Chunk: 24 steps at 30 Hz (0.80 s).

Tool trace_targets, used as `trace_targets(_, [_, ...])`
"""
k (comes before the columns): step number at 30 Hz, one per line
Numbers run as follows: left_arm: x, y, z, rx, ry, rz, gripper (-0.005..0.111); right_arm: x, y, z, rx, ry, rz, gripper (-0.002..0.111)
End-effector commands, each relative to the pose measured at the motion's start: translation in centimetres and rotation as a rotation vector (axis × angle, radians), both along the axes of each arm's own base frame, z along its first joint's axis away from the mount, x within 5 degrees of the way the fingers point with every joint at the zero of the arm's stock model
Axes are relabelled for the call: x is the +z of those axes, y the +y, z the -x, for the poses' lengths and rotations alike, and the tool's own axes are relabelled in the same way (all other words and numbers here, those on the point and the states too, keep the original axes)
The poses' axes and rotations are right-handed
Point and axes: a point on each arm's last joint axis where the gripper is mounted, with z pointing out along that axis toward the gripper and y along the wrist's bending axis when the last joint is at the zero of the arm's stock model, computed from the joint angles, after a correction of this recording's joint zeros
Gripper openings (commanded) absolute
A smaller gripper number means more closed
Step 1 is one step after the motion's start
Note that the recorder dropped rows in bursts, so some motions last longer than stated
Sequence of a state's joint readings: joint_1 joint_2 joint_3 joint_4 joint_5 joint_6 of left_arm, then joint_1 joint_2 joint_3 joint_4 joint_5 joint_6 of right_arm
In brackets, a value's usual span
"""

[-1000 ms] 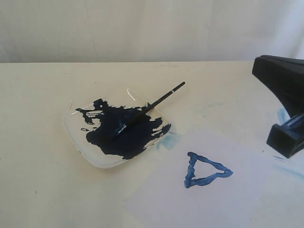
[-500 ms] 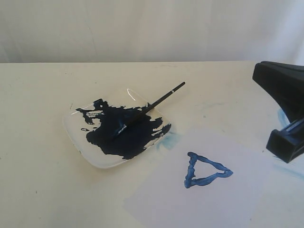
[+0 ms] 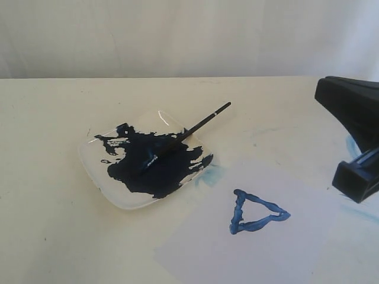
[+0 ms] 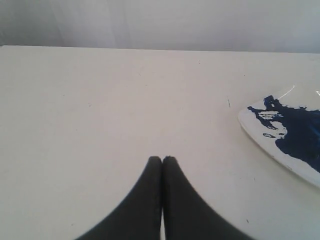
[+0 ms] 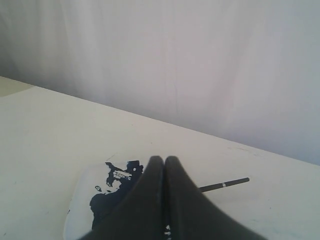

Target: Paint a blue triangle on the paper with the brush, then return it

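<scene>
The brush [image 3: 195,127] lies with its bristles in the dark paint of the clear dish [image 3: 95,171], its black handle sticking out over the far rim. The blue triangle [image 3: 256,212] is a thick glossy outline on the paper [image 3: 254,254], which lies flat to the right of the dish. In the left wrist view my left gripper [image 4: 162,159] is shut and empty over bare table, with the dish [image 4: 260,135] off to one side. My right gripper [image 5: 164,159] is shut and empty, raised and pointing toward the dish; the brush handle [image 5: 225,184] shows beyond it.
My right arm [image 3: 355,118] fills the right edge of the exterior view, above the table. A faint pale-blue smear [image 3: 213,176] marks the cream table [image 3: 47,225] beside the dish, and more pale streaks [image 3: 355,207] lie under the right arm. A white wall stands behind.
My right arm has drifted a little lower in the exterior view. Brush, dish, paper and triangle have not moved.
</scene>
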<state>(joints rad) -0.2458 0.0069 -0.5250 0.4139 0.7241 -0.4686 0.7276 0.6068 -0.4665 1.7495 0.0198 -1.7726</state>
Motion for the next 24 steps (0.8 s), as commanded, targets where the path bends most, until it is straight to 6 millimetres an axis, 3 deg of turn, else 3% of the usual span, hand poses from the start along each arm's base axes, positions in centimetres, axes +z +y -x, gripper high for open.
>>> trace_targets(1, [-0.2, 0.1, 0.1, 0.012, 0.001, -0.012, 0.0, 0.0, 0.0, 0.1, 0.004, -0.006, 0.0, 0.0])
trace_targets(13, [0.0, 0.4, 0.5, 0.191, -0.015, -0.044, 0.0, 0.0, -0.1, 0.1, 0.002, -0.007, 0.0, 0.0])
trace_targets(15, [1.0, -0.2, 0.1, 0.13, -0.132, -0.008, 0.0, 0.0, -0.1, 0.1, 0.002, -0.007, 0.0, 0.0])
trace_targets(20, [5.9, -1.8, 0.5, -0.045, -0.679, -0.009, 0.0, 0.0, -0.1, 0.1, 0.002, -0.007, 0.0, 0.0])
trace_targets(22, [5.9, -2.1, 0.3, -0.078, -0.755, -0.02, 0.0, 0.0, -0.1, 0.1, 0.002, -0.007, 0.0, 0.0])
trace_targets(24, [3.9, -2.4, -1.0, -0.095, -0.73, -0.109, 0.0, 0.0, -0.1, 0.1, 0.002, -0.007, 0.0, 0.0])
